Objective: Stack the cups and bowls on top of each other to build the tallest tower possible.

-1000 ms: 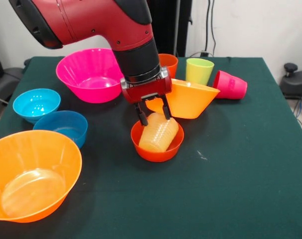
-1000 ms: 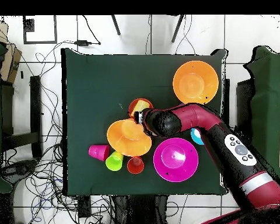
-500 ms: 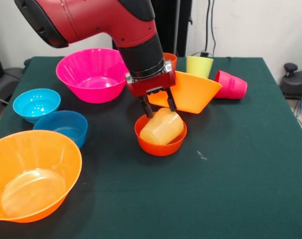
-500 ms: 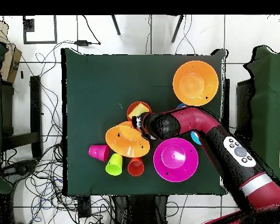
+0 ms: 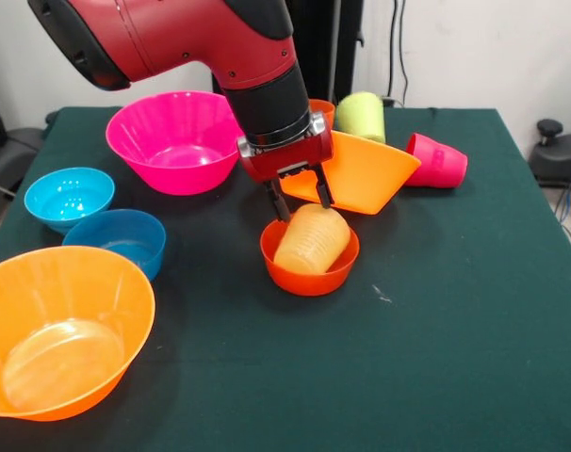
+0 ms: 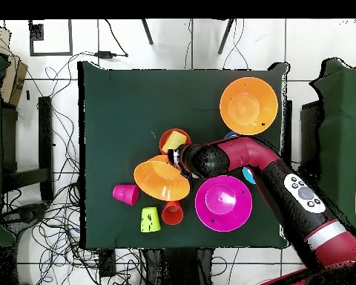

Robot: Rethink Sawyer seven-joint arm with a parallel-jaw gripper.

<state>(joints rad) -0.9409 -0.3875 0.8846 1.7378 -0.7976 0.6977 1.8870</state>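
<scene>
My gripper (image 5: 299,200) hangs open just above the ribbed pale yellow cup (image 5: 312,238), which lies on its side in the small red-orange bowl (image 5: 309,274). Right behind the gripper a large orange bowl (image 5: 364,173) is tipped up on its side, against my wrist. The lime green cup (image 5: 361,115) has fallen over behind it. A red-pink cup (image 5: 436,160) lies on its side to the right, and an orange cup (image 5: 321,111) peeks out behind the arm. From overhead the gripper (image 6: 177,154) sits between the small bowl (image 6: 165,139) and the tipped bowl (image 6: 161,180).
The magenta bowl (image 5: 171,141), light blue bowl (image 5: 68,196) and darker blue bowl (image 5: 119,239) stand upright at left, and a second large orange bowl (image 5: 61,330) at the near left corner. From overhead the green cup (image 6: 150,220) lies close to the table edge.
The lime green cup has toppled and rolled toward the table edge. The tipped orange bowl and the small bowl with the yellow cup shifted slightly as the gripper moved level.
</scene>
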